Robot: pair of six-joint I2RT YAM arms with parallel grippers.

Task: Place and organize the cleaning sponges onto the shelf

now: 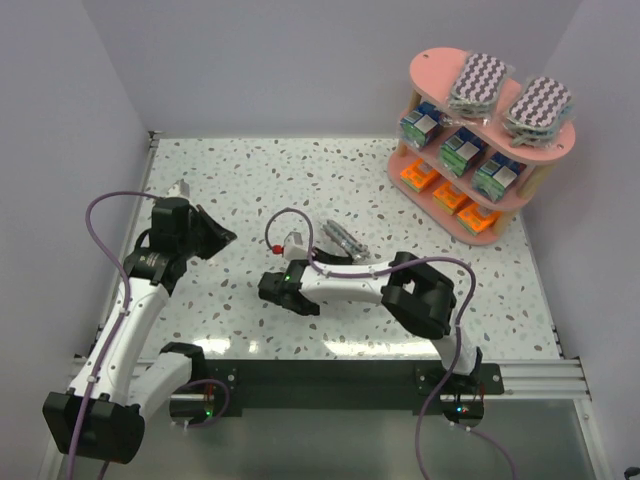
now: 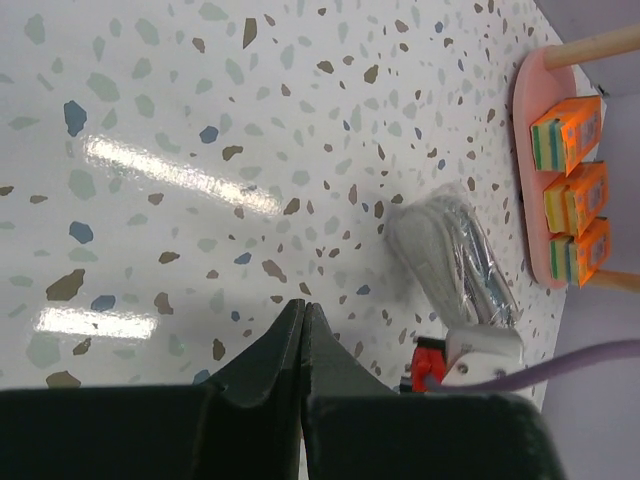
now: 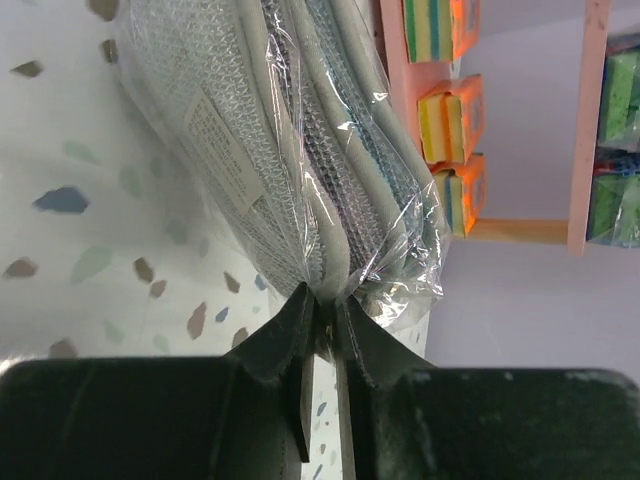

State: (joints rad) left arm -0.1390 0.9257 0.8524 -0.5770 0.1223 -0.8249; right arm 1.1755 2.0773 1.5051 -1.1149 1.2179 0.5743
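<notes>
- Eight packs already sit on the shelf (image 1: 428, 72), far ahead of the right jaws: two zigzag packs (image 1: 478, 80) on top, three green-and-blue packs (image 1: 460, 152) in the middle and three orange packs (image 1: 448, 195) on the bottom tier.
- One greyish pack (image 3: 270, 150) is left, off the shelf; the right gripper (image 3: 322, 300) is clenched on its wrap edge, the pack reaching straight ahead of the jaws.
- The left gripper (image 2: 303, 312) is clenched on nothing, the pack well ahead of it.
- Bare table (image 1: 250, 180) lies between the right jaws and the shelf, so the path looks open.
- The top board's left end looks like the only free spot; the side wall (image 1: 600, 150) stands close beyond the shelf.
</notes>
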